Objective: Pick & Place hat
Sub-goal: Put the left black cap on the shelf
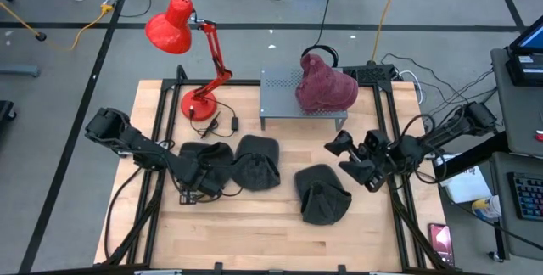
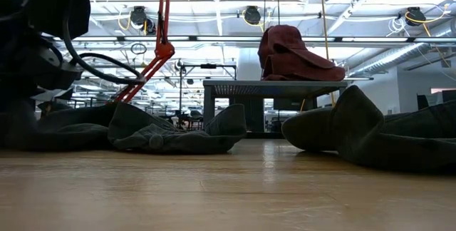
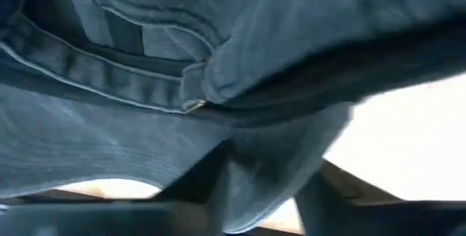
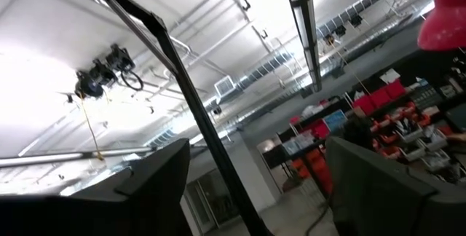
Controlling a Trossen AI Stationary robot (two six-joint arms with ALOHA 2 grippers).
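the left gripper [image 1: 206,178] presses into the leftmost dark grey cloth hat [image 1: 206,158], apparently pinching its fabric, in front of the grey metal stand [image 1: 280,95]. the right gripper [image 1: 346,158] hangs released, right-front of the stand. a maroon hat [image 1: 325,85] sits atop it.

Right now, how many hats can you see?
4: a red hat on the grey stand; three dark ones on the table, left hat at the left gripper, middle hat, right hat.

Three dark hats [image 1: 257,162] on the table — one maroon hat [image 1: 324,86], one red lamp [image 1: 188,42].
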